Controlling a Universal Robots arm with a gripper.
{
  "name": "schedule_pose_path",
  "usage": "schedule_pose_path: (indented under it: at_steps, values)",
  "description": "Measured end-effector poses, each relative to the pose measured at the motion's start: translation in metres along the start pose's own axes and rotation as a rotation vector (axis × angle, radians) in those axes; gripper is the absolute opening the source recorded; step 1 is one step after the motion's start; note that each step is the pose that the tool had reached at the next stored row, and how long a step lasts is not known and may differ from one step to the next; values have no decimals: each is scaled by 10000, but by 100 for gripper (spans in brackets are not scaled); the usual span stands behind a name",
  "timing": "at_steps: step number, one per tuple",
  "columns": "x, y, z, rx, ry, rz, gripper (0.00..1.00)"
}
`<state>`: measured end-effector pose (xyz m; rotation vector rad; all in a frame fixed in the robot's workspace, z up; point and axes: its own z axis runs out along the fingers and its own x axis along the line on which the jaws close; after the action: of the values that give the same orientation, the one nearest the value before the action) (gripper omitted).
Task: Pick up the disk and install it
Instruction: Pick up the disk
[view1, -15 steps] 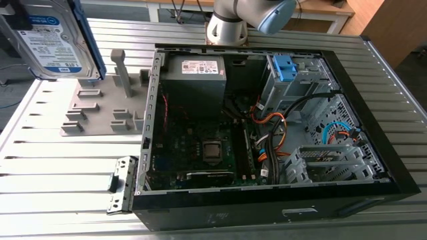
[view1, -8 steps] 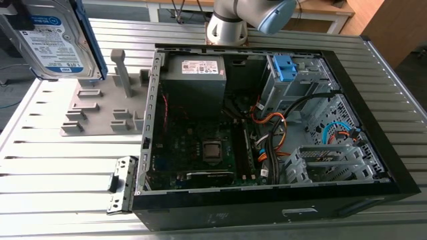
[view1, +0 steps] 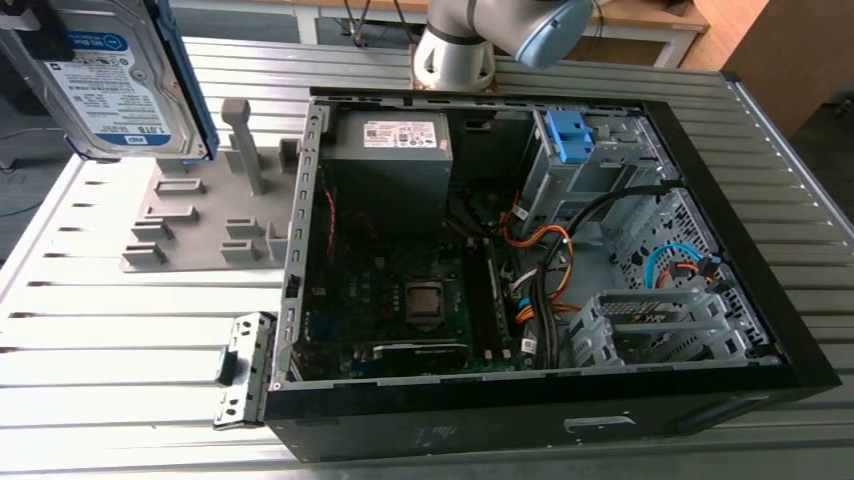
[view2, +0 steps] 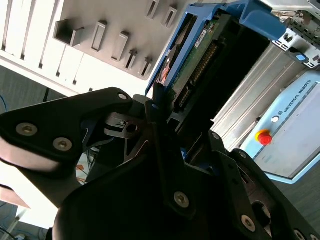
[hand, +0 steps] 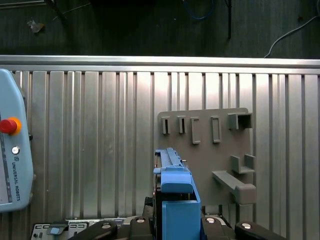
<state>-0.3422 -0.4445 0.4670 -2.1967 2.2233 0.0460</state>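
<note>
Grips the disk (view2: 200, 52) with the claw (view2: 160, 112), closed tight on one end of its blue bracket; holds it clear of the table (view1: 120, 330), touching nothing else; green circuit board and connector row turned toward the second wrist view. Seen edge-on in the first wrist view, blue bracket rising out of the claw's black body. In the exterior view, up high at the exterior view's left, label side out: white-and-blue sticker on silver metal, blue frame down one long edge.

Under and behind the disk, a grey holder plate (view1: 200, 230) with slots, pegs and upright posts, flat on the ribbed metal table; in the first wrist view, just past the bracket's tip. Just beside the plate, on the exterior view's right, an open black computer case (view1: 467, 425) on its side; inside, a grey power-supply box (view1: 394, 160) with a white sticker at the far end, a green motherboard (view1: 400, 290) nearer, orange and black cables (view1: 547, 245) in the middle, a blue latch piece (view1: 570, 135) on the far metal bay, a perforated drive cage (view1: 667, 325) toward the near wall.

Beyond the case's far edge, the robot arm (view1: 461, 45); on the table, well apart from the plate, a pale blue teach pendant (hand: 12, 165) with a red button.
</note>
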Motion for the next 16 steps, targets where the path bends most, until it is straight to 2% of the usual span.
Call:
schedule_pose_path:
  at_steps: [16]
  values:
    - [-1, -54, -1, -1, 1, 0, 36]
